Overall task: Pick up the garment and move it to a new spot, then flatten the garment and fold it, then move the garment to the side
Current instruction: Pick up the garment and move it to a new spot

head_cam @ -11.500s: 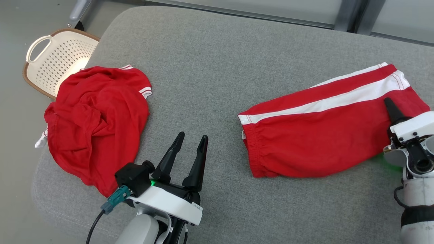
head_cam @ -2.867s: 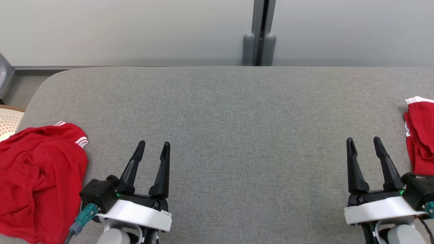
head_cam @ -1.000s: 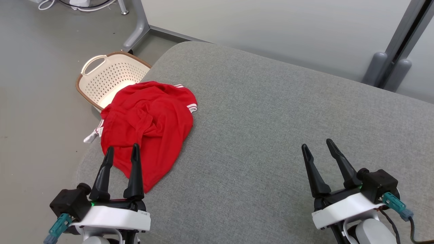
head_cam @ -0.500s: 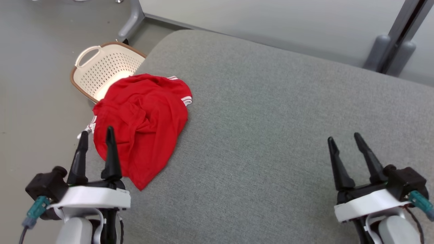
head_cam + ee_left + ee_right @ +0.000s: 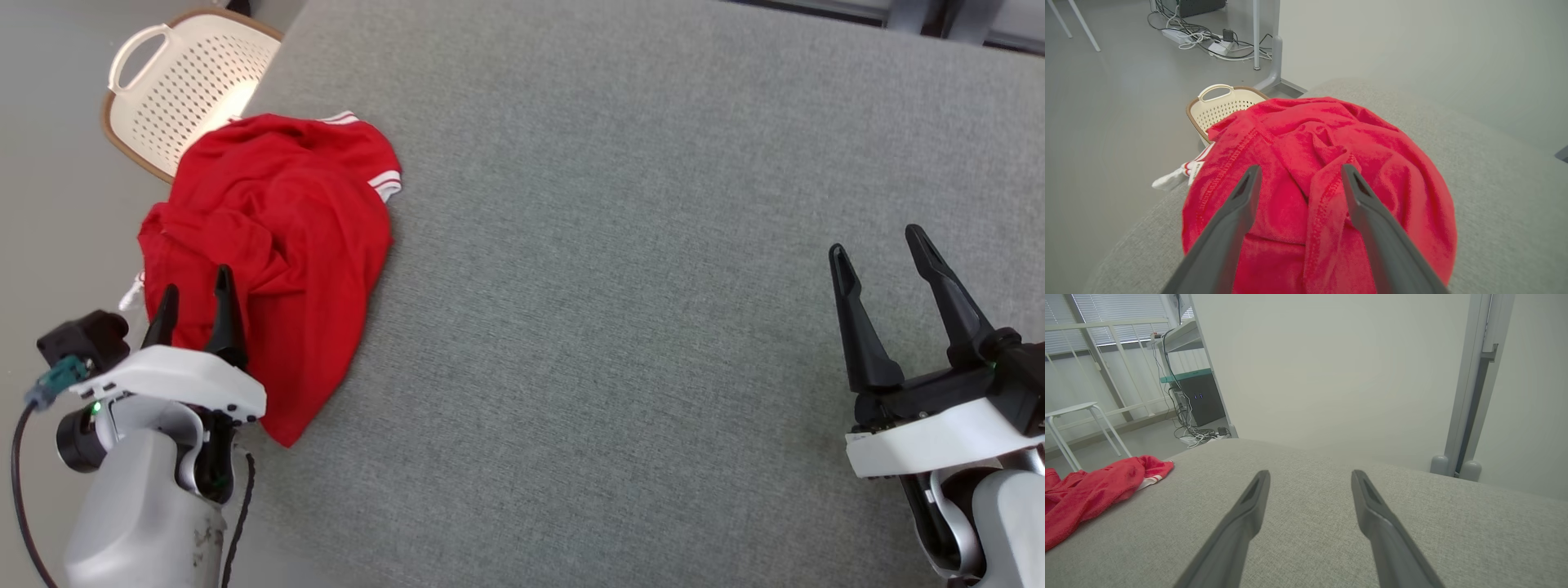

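Note:
A crumpled red garment with white trim lies bunched at the left end of the grey cushioned surface, partly over its edge. My left gripper stands open at the garment's near left part, its fingers over the red cloth with nothing between them; the left wrist view shows the garment just past the open gripper. My right gripper is open over bare cushion at the right. In the right wrist view the garment lies far left of the open right gripper.
A cream perforated basket with a brown rim sits on the floor beyond the cushion's left end, also seen as the basket behind the garment. Cables lie on the floor; a white stool stands far left.
The head camera has tilted down and turned, shifting the whole picture. My left gripper has gone forward onto the near left part of the garment. Both grippers are now open.

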{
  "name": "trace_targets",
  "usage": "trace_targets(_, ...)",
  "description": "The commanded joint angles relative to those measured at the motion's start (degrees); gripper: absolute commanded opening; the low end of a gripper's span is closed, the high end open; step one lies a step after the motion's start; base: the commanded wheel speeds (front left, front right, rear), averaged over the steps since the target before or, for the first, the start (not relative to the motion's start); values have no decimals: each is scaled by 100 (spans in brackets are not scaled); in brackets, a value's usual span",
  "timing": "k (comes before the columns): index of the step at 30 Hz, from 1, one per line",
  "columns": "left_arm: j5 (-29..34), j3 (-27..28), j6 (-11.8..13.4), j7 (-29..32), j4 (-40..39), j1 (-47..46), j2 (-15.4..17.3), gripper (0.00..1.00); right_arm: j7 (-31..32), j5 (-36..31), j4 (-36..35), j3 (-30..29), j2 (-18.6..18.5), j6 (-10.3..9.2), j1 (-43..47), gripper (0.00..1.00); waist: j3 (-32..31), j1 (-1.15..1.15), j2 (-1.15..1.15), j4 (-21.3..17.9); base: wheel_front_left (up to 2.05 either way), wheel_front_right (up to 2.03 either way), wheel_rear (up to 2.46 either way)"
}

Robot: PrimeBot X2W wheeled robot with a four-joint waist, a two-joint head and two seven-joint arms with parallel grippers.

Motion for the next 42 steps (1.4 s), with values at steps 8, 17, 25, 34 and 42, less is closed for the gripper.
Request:
trace_targets(8, -30, -352, -106, 446, 1175, -841, 267, 100, 265, -133, -375, -35, -26, 1, -37, 100, 469, 0, 0, -197, 0, 0, 0)
trace_targets(17, -232, -701, -110, 583, 1797, -1289, 396, 0, 308, -151, -414, 13, -32, 0, -97, 100, 607, 0, 0, -333, 0, 0, 0)
trace_targets(25, -359, -351, -66, -235, 1296, -1343, 769, 0, 4, -41, -67, 67, 135, 1, -102, 100, 216, 0, 0, -497, 0, 0, 0)
trace_targets(34, 396, 526, 179, -234, -1630, -689, 614, 0, -475, 181, 586, 66, 436, 1, 4, 100, -566, 0, 0, -823, 0, 0, 0)
trace_targets(42, 688, 331, 163, -205, -2626, -684, 503, 0, -732, 334, 914, 85, 610, 1, -22, 100, -961, 0, 0, -1273, 0, 0, 0)
